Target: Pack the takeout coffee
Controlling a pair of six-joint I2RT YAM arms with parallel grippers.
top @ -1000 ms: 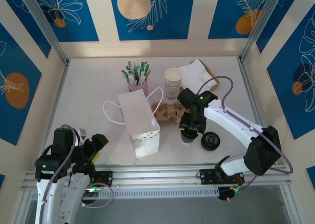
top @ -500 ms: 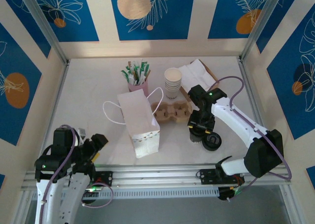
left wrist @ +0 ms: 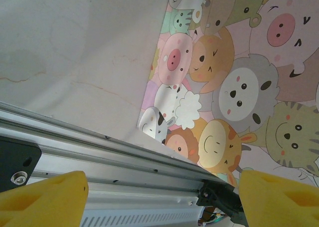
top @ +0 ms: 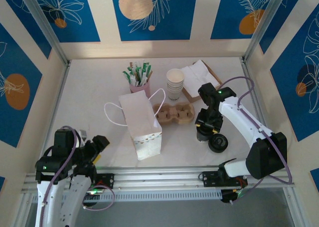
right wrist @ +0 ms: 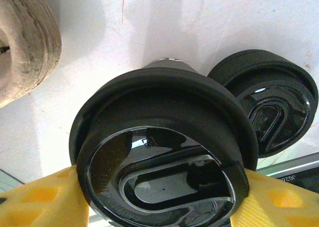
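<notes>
Cup (top: pixel 204 135): dark with a black lid on, right of centre on the table (top: pixel 89 87), between the carrier and the spare lid.
Right gripper (right wrist: pixel 159 189): clenched on the cup, with one yellow finger (right wrist: pixel 35 202) pressed to each side of the lid's rim.
Cup base: it may be resting on the table, but from above the arm hides it, so I cannot tell.
Spare lid (top: pixel 218 143): black, flat on the table, just right of the cup and a little nearer. The right wrist view shows the two close together.
Carrier (top: pixel 173 113): brown pulp, left of the cup and apart from it, just beside the bag's right side.
Bag (top: pixel 141 121): white paper with its handles splayed out, at the centre of the table.
Left gripper (left wrist: pixel 160 193): released, with nothing between its yellow fingers. It sits at the near left corner over the rail (left wrist: pixel 99 157), with a cartoon-animal mat (left wrist: pixel 234 77) beyond.
Cup stack (top: pixel 175 83): white, just beyond the carrier.
Napkins (top: pixel 199 76): far right, beside the cup stack.
Stick holder (top: pixel 139 82): pink, beyond the bag.
</notes>
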